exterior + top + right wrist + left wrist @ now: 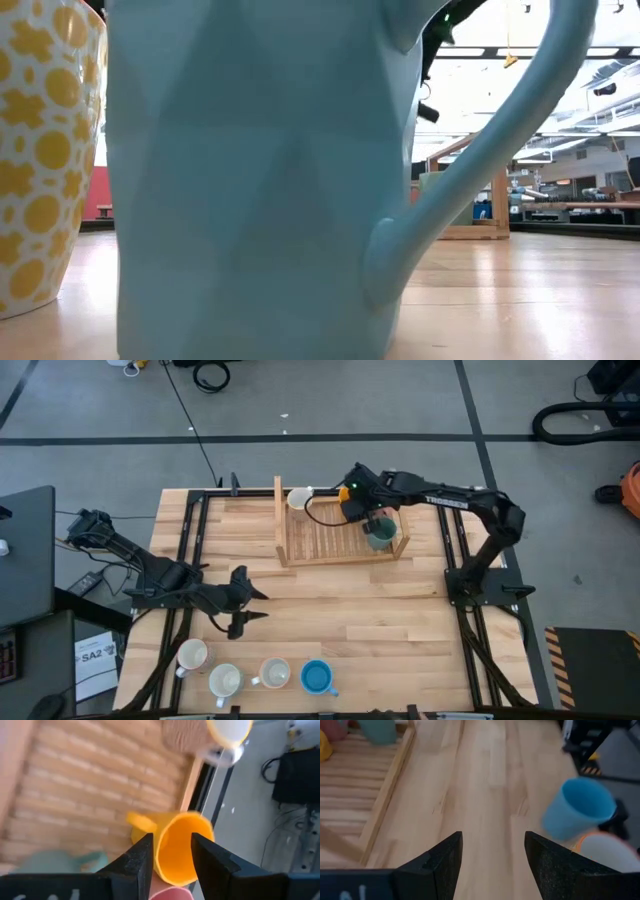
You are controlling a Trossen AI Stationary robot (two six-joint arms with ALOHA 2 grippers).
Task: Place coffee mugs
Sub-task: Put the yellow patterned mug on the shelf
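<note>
A wooden rack (330, 542) stands at the table's middle, toward the far side. A white mug (298, 499) sits at its far left corner and a teal-green mug (381, 536) near its right end. My right gripper (352, 500) hovers over the rack, open, above an orange mug (182, 852). A pink mug (170, 894) lies beside the orange one. Both are partly hidden under the arm in the high view. A blue mug (316, 678) and three whitish mugs (225, 680) stand along the near edge. My left gripper (258, 606) is open above bare table. My right gripper is above the orange mug's mouth (175, 845). One finger (142, 855) stands outside the wall and the other (205, 855) shows over the opening. I cannot tell whether either finger touches the mug.
In the low view the blue mug (260, 180) fills most of the picture, with a yellow-dotted mug (40, 150) to its left. Bare wood lies between the rack and the near row of mugs. Black frame rails (190, 530) run along the table's left and right sides.
</note>
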